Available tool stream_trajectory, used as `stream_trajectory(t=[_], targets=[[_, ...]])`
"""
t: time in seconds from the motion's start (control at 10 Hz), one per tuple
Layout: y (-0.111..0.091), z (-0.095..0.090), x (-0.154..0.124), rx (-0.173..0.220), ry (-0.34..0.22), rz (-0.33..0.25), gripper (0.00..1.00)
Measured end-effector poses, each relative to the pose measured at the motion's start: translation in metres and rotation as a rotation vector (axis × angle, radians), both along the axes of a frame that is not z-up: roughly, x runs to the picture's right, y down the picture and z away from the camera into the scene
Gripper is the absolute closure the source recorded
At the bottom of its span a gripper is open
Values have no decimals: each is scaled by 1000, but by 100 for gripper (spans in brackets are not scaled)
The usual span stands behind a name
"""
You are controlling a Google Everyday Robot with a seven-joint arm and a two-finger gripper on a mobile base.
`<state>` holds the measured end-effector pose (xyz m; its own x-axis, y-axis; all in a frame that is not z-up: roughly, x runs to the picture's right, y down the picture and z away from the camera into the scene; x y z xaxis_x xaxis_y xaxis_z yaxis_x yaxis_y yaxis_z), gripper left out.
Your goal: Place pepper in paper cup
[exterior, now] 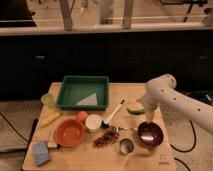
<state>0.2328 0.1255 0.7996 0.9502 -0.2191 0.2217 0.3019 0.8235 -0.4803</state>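
Writing is confined to a small dark mark (161, 161) near the front right corner of the wooden table (90, 161), and it cannot be read. The pepper (135, 108), a pale green curved shape, is seen lying on the table just to the left of the white arm (165, 92) and slightly above and left of the gripper (149, 120). The gripper is lowered over the far rim of a dark brown bowl (150, 135); whether it is open or closed, and whether anything is held or touched, cannot be told. The paper cup (93, 122) is set upright well to the left of the pepper, with a black-and-white utensil (114, 114) lying between them. An orange bowl (69, 132) is placed beside the cup, a green tray (84, 92) behind it, and a metal cup (125, 146) near the front edge.
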Motion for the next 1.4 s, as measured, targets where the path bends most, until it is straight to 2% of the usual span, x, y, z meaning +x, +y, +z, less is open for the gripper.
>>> stream_trajectory(t=[0.4, 0.7, 1.1, 1.4], targets=[[-24, -7, 3, 39, 3, 0, 20], [-31, 3, 0, 43, -4, -5, 20], [-25, 29, -6, 19, -4, -19, 20], [-13, 52, -2, -18, 13, -12, 20]])
